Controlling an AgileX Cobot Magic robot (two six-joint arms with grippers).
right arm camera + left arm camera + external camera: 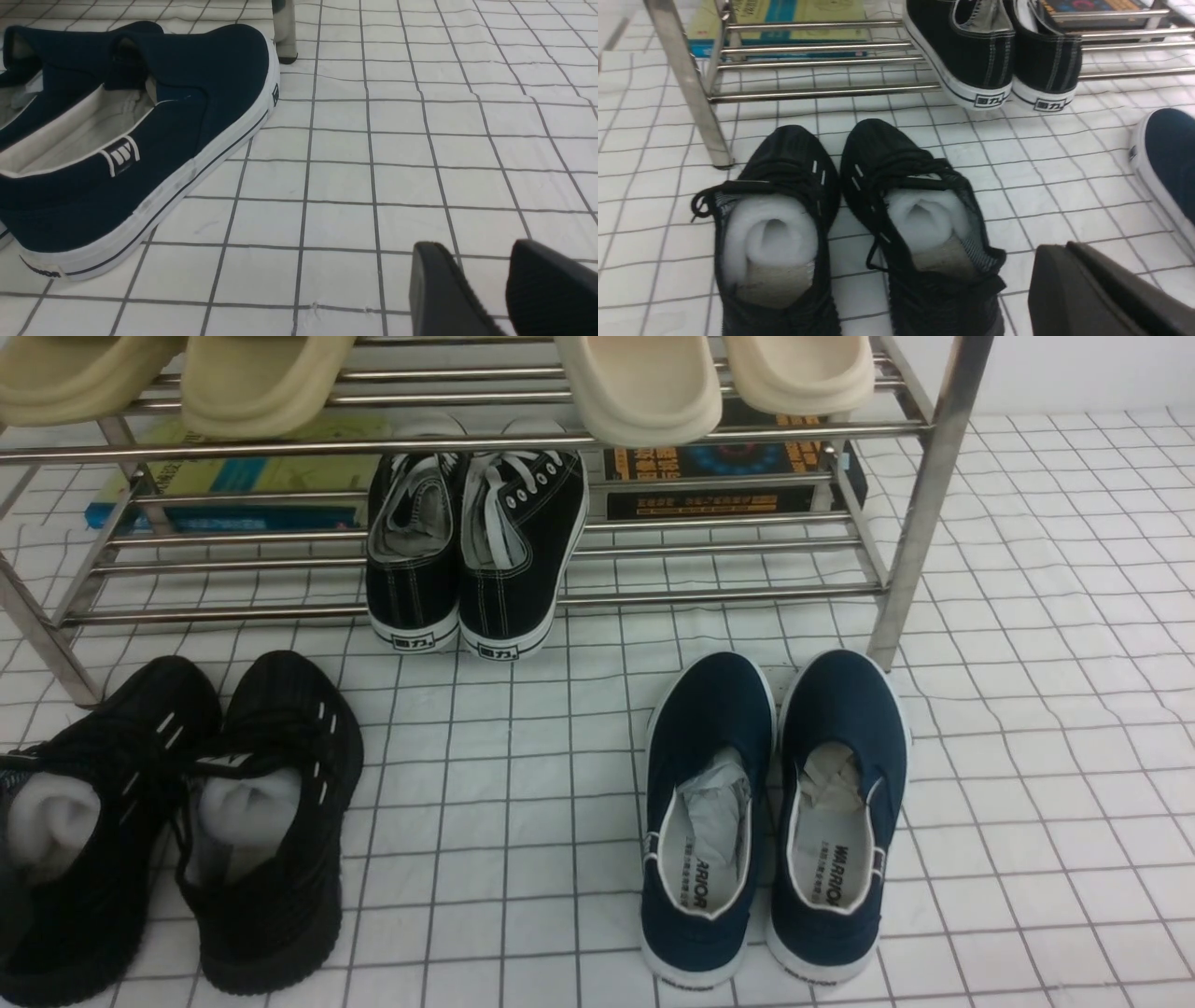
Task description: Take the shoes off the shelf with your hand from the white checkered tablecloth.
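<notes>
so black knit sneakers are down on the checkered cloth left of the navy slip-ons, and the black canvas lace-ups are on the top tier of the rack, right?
Not quite. The black canvas lace-ups sit on the rack's lower tier; the top tier holds beige slippers, as the front view shows. The black knit sneakers are indeed on the checkered cloth, left of the navy slip-ons.
</notes>
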